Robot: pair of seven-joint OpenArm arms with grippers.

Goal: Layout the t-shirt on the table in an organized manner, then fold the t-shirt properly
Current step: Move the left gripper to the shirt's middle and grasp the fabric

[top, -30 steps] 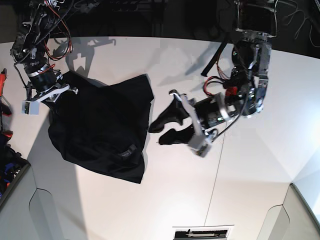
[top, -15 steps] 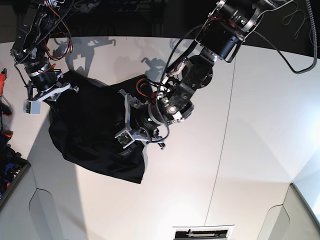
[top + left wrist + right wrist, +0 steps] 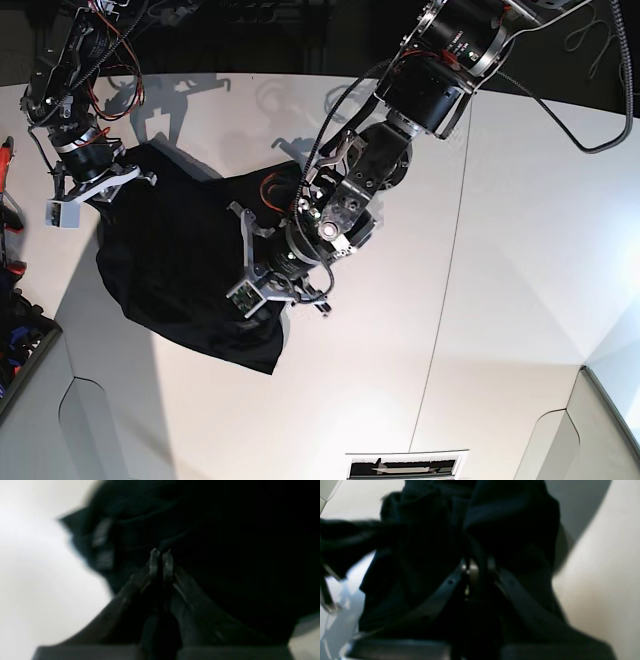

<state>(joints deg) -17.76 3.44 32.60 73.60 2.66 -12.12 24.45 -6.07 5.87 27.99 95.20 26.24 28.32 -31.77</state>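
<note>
- A wide, smooth white table (image 3: pixel 500 300) made of panels with thin dark seams filled the base view, with a dark background behind its far edge.
- A large black cloth t-shirt (image 3: pixel 180 270) lay crumpled on the base view's left half of the table, plain black side showing, its lower corner pointing toward the near edge; no graphic or lettering was visible.
- The left arm reached in from the top right of the base view, bent down and across, its wrist angled low over the shirt's right edge.
- The left gripper (image 3: pixel 262 285) was raised above the table near that edge. In the left wrist view the left gripper (image 3: pixel 161 555) had its two fingertips pressed together with black fabric all around them; that view was blurred and dark, so whether a fold was caught between them could not be told.
- The right arm came down at the top left of the base view, its forearm tilted toward the shirt's far left corner.
- The right gripper (image 3: pixel 115 178) met the cloth at that corner. In the right wrist view the right gripper (image 3: pixel 476 566) was pinched tight on a bunched ridge of the black shirt (image 3: pixel 510 525), which rose in folds above the tips.
- White tabletop (image 3: pixel 607 567) showed beside the fabric in the right wrist view, and likewise the tabletop (image 3: pixel 37 580) in the left wrist view.
</note>
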